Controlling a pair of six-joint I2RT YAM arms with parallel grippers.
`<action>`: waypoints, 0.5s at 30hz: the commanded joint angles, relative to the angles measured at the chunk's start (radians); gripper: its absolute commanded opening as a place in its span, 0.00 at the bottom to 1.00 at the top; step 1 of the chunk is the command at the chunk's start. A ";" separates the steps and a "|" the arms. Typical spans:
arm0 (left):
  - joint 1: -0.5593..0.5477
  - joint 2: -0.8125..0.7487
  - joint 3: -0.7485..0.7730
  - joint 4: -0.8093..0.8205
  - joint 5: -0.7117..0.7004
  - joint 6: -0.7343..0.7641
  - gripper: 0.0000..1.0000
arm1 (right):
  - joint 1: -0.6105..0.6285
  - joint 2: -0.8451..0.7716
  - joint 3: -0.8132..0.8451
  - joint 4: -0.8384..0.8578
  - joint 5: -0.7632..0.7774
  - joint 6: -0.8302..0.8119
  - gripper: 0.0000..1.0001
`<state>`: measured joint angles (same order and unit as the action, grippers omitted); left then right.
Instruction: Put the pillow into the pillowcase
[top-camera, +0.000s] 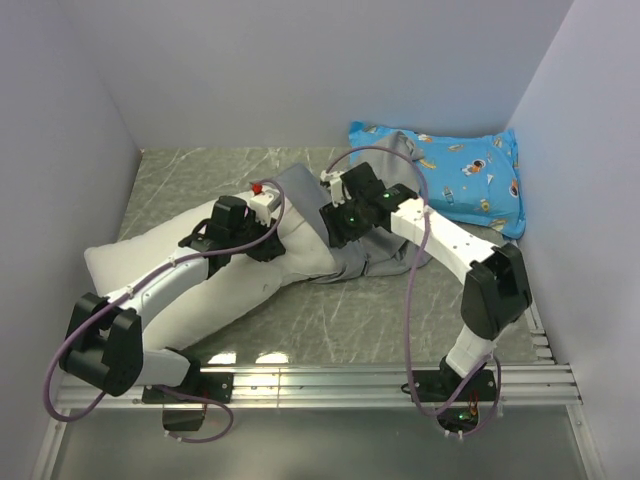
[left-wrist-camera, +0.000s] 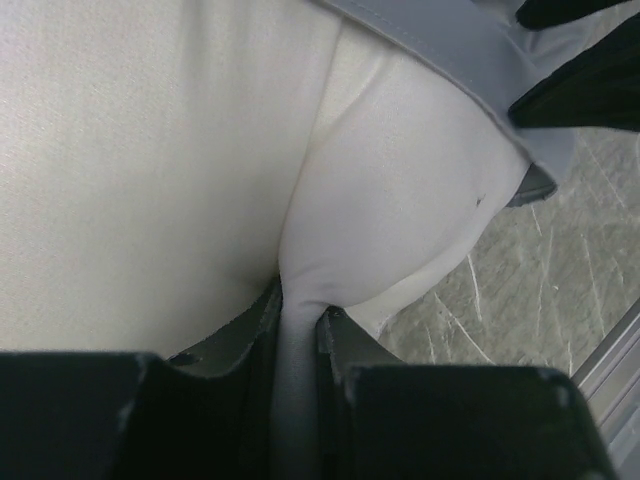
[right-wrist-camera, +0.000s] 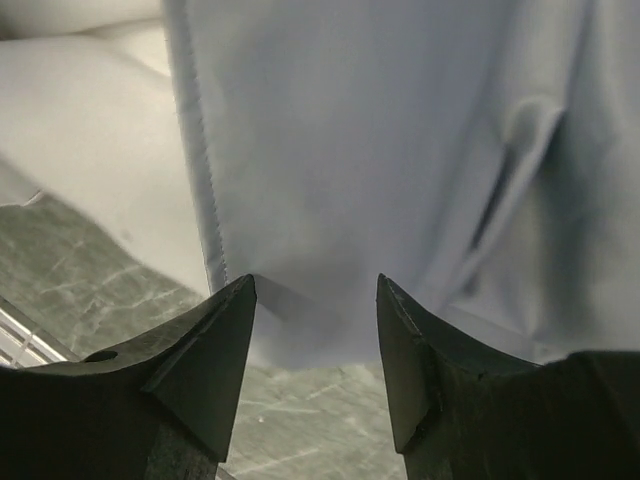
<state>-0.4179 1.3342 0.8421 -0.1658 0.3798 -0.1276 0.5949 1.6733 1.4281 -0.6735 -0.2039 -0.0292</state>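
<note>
The white pillow (top-camera: 170, 285) lies across the left and middle of the table, and its right end reaches into the grey pillowcase (top-camera: 375, 258). My left gripper (top-camera: 272, 243) is shut on a pinched fold of the pillow (left-wrist-camera: 400, 190), which runs down between its jaws (left-wrist-camera: 298, 305). The pillowcase hem (left-wrist-camera: 450, 45) crosses the pillow just beyond. My right gripper (top-camera: 338, 232) stands open at the pillowcase's edge. Grey pillowcase cloth (right-wrist-camera: 380, 130) hangs beyond its tips (right-wrist-camera: 315, 285), nothing is clamped between them, and the pillow (right-wrist-camera: 90, 130) shows to the left.
A blue cartoon-printed pillow (top-camera: 455, 175) lies at the back right against the wall. The grey marbled table (top-camera: 370, 325) is walled on three sides. A metal rail (top-camera: 380, 380) runs along the near edge by the arm bases.
</note>
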 joint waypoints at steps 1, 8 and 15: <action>0.005 -0.013 0.000 -0.026 0.033 -0.061 0.00 | 0.029 -0.012 0.031 0.063 -0.006 0.069 0.59; 0.008 0.003 -0.002 -0.011 0.041 -0.063 0.00 | 0.075 0.000 0.029 0.054 0.014 0.092 0.64; 0.013 0.019 -0.006 0.012 0.048 -0.072 0.00 | 0.123 0.014 0.031 0.031 0.154 0.080 0.61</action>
<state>-0.4084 1.3392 0.8417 -0.1616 0.4030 -0.1570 0.6960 1.7020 1.4284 -0.6498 -0.1577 0.0471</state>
